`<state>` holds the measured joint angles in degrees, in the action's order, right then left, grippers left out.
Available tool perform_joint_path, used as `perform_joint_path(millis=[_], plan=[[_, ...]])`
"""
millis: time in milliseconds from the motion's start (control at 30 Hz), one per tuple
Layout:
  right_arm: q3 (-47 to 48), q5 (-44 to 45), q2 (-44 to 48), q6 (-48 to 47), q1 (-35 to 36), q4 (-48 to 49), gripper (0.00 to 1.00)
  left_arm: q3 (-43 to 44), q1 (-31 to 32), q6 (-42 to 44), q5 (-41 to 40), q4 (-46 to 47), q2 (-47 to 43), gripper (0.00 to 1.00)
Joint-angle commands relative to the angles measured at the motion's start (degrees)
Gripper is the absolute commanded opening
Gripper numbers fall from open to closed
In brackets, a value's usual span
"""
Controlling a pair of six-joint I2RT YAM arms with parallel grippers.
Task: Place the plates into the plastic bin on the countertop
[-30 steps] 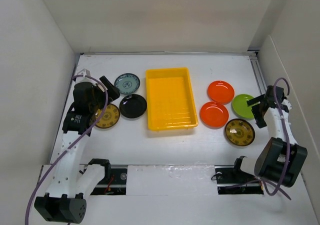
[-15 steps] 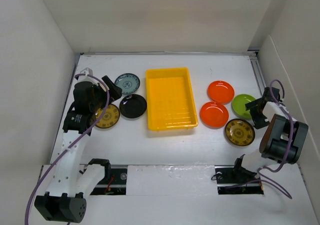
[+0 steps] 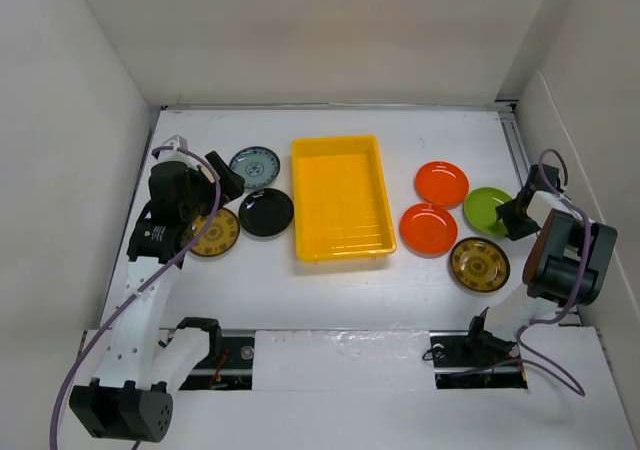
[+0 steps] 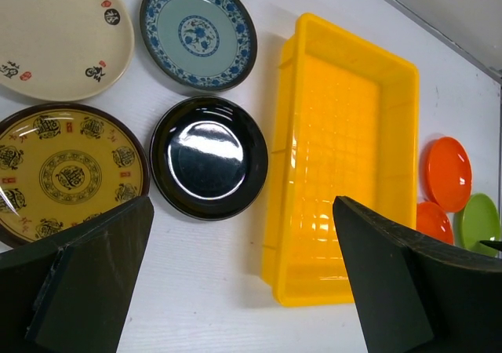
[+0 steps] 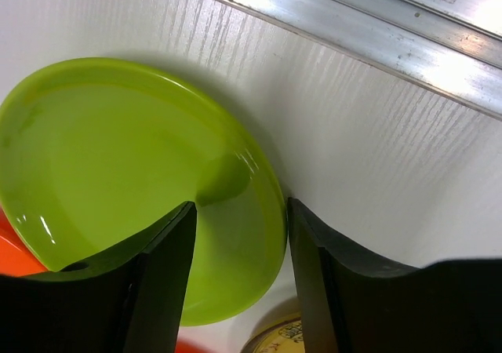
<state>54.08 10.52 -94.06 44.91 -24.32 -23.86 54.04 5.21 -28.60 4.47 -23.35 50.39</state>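
The yellow plastic bin (image 3: 340,195) (image 4: 345,125) stands mid-countertop with nothing in it. To its right lie two orange plates (image 3: 441,183) (image 3: 428,228), a lime green plate (image 3: 484,210) (image 5: 118,157) and a gold-brown plate (image 3: 479,264). My right gripper (image 3: 515,215) (image 5: 241,208) straddles the green plate's right rim, one finger inside, one outside, jaws partly closed with a gap left. Left of the bin are teal (image 4: 198,33), black (image 4: 208,157), cream (image 4: 55,35) and gold-brown (image 4: 67,172) plates. My left gripper (image 3: 215,175) (image 4: 243,204) hovers open above them.
White walls enclose the countertop (image 3: 330,285) on three sides. A metal rail (image 5: 353,31) runs along the right wall, close behind the green plate. The right arm's cable (image 3: 548,170) loops beside that wall.
My right gripper has dropped onto the green plate's right rim and its jaws have narrowed. The left arm and all plates are where they were.
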Motion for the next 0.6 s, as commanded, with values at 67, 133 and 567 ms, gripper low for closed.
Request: perform_joint_path(millis=[67, 133, 567], plan=[[2.6, 0.3, -0.8, -1.1, -0.3, 1.9, 0.5, 0.5, 0.1, 1.0, -0.1, 1.4, 0.6, 1.0], [3.1, -0.3, -1.5, -1.7, -0.3, 1.4, 0.35, 0.5, 0.1, 1.0, -0.1, 1.4, 0.6, 1.0], [4.3, 1.0, 1.3, -0.3, -0.3, -0.5, 0.0, 0.5, 0.1, 1.0, -0.6, 0.9, 0.6, 1.0]])
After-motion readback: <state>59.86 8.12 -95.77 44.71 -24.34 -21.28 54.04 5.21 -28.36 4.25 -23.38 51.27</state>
